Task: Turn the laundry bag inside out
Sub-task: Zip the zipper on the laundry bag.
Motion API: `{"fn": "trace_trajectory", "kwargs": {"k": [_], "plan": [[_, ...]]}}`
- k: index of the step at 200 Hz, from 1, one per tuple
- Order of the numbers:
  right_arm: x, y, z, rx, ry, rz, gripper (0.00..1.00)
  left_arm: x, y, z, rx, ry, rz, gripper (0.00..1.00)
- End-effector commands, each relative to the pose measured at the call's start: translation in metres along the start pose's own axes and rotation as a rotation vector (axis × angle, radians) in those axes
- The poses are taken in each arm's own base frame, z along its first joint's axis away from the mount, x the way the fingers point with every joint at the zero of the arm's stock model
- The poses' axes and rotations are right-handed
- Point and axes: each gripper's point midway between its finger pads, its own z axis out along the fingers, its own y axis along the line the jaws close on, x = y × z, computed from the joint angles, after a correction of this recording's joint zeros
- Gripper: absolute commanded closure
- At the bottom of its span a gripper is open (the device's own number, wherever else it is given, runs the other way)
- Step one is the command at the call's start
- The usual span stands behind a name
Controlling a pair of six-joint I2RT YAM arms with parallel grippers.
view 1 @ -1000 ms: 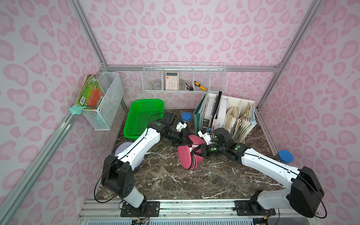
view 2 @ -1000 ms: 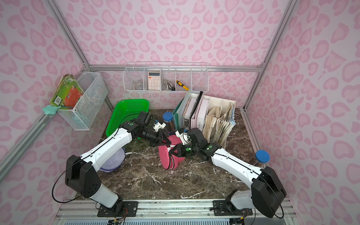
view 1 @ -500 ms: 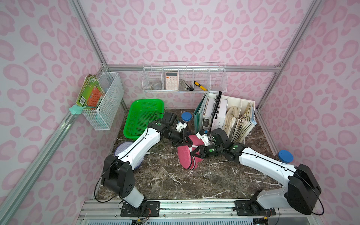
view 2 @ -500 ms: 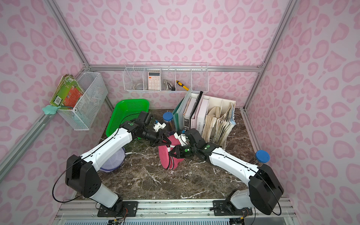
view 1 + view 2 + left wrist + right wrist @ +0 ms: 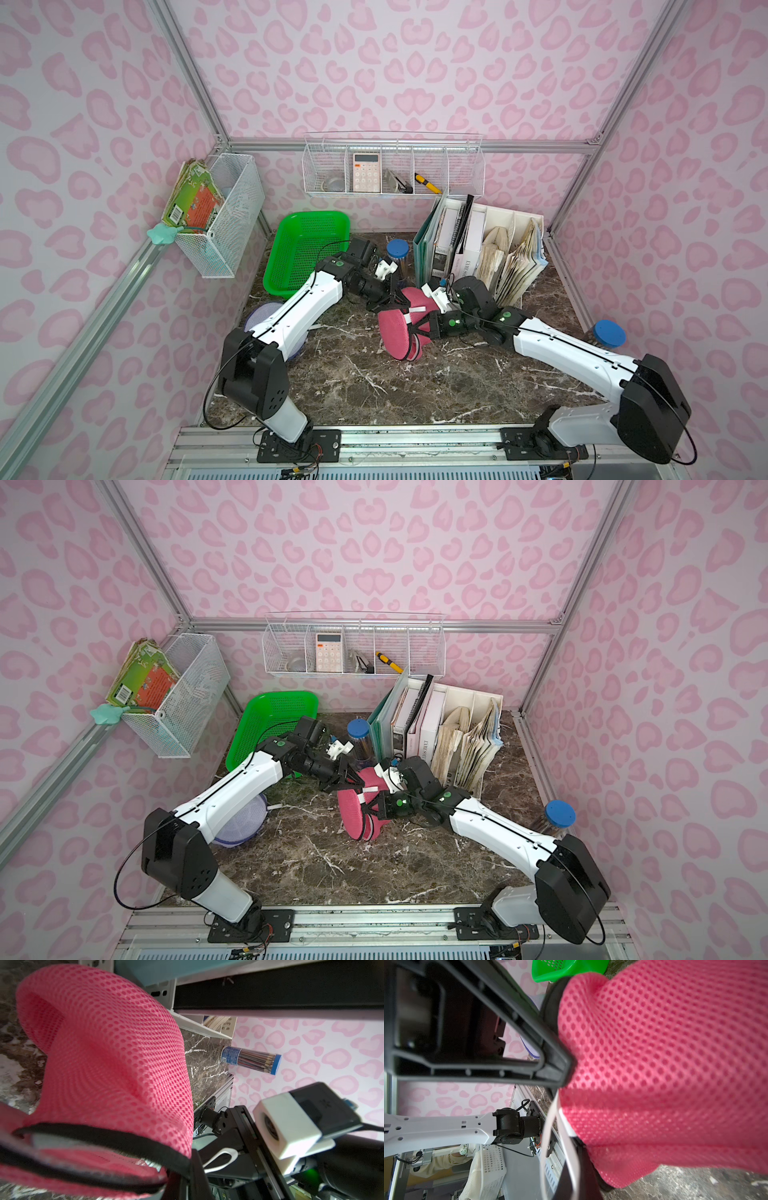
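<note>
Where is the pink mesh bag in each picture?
Top view: pink mesh bag above the centre of the marble tabletop.
Top view: bag in the same spot.
Left wrist: close up, filling much of the picture.
Right wrist: close up, likewise.
Shared landmark: the marble tabletop.

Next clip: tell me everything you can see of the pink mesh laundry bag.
The pink mesh laundry bag is soft fabric with honeycomb holes, black trim along its opening and a white strap loop. It is crumpled and folded over itself, and it is held up above the dark marble tabletop. The left gripper and right gripper pinch it from opposite sides, jaws shut.
</note>
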Motion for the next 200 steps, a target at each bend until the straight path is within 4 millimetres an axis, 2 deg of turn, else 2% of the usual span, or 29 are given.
{"fn": "trace_trajectory", "kwargs": {"k": [1, 27, 57, 81, 100, 122, 128, 138, 157, 171, 200], "plan": [[0.003, -0.004, -0.002, 0.009, -0.009, 0.018, 1.00, -0.015, 0.002, -0.009, 0.049, -0.042, -0.087, 1.00], [0.011, -0.012, -0.005, 0.015, -0.010, 0.036, 1.00, -0.029, 0.011, -0.022, 0.116, -0.082, -0.203, 1.00], [0.025, -0.020, -0.009, 0.025, 0.002, 0.053, 1.00, -0.041, 0.029, -0.033, 0.139, -0.112, -0.319, 1.00], [0.031, -0.022, -0.012, 0.021, 0.001, 0.056, 1.00, -0.046, 0.056, -0.034, 0.116, -0.118, -0.413, 1.00], [0.027, -0.019, -0.013, 0.023, -0.012, 0.045, 1.00, -0.046, 0.063, -0.031, 0.112, -0.107, -0.426, 1.00], [0.017, -0.013, -0.010, 0.030, -0.019, 0.016, 1.00, -0.042, 0.060, -0.035, 0.091, -0.104, -0.393, 0.56], [0.015, -0.011, -0.009, 0.031, -0.020, 0.007, 1.00, -0.038, 0.060, -0.037, 0.068, -0.104, -0.379, 0.49], [0.012, -0.009, -0.006, 0.028, -0.019, -0.001, 1.00, -0.033, 0.061, -0.043, 0.023, -0.107, -0.357, 0.42], [0.007, -0.007, -0.002, 0.022, -0.024, -0.011, 1.00, -0.016, 0.065, -0.055, -0.096, -0.112, -0.314, 0.35], [0.005, -0.006, 0.001, 0.019, -0.027, -0.012, 1.00, -0.003, 0.070, -0.060, -0.203, -0.114, -0.286, 0.33], [0.000, -0.005, 0.005, 0.019, -0.030, -0.016, 1.00, 0.031, 0.069, -0.051, -0.303, -0.055, -0.279, 0.39]]}}
